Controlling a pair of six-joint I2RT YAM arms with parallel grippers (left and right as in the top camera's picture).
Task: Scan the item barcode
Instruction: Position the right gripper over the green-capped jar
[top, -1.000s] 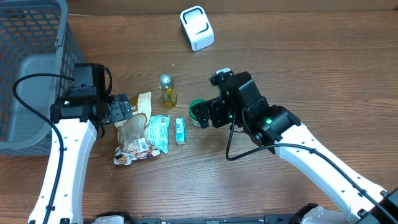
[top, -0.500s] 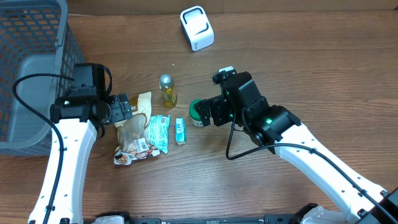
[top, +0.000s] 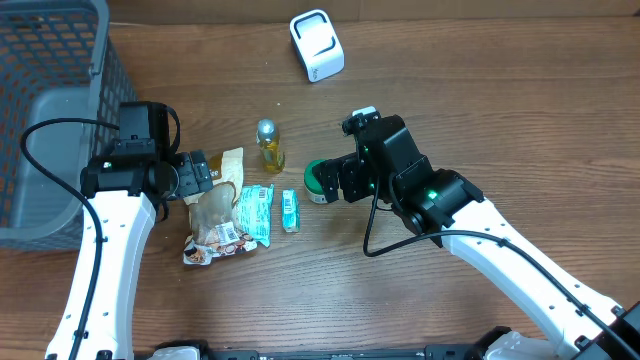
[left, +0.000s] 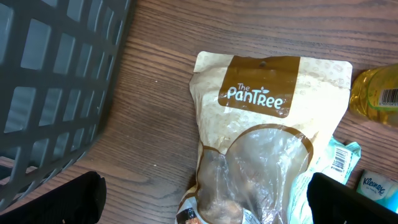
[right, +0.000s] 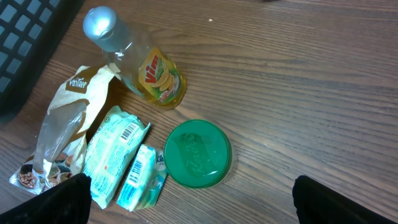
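snack bag (left: 261, 143) flat on the desk (left: 155, 112), centre of left wrist view, between wide-open left fingers (left: 68, 199), green tub (right: 198, 153) lower centre of right wrist view, between wide-open right fingers (right: 59, 199), both empty, white scanner (top: 317, 45) upper centre overhead

PanTree pouch (left: 273, 124); Vim bottle (right: 158, 78); Kleenex pack (left: 379, 186)

So the yellow bottle (top: 268, 145) is sitting in the middle of it all. A teal packet (top: 253, 212), small tissue pack (top: 290, 211) and snack bag (top: 213, 222) are lying just robot-side of it. A green lid (top: 314, 178) is sitting near it, toward the right arm. The white scanner (top: 317, 45) is sitting well beyond it, and the grey basket (top: 50, 100) is sitting well off toward the left arm.
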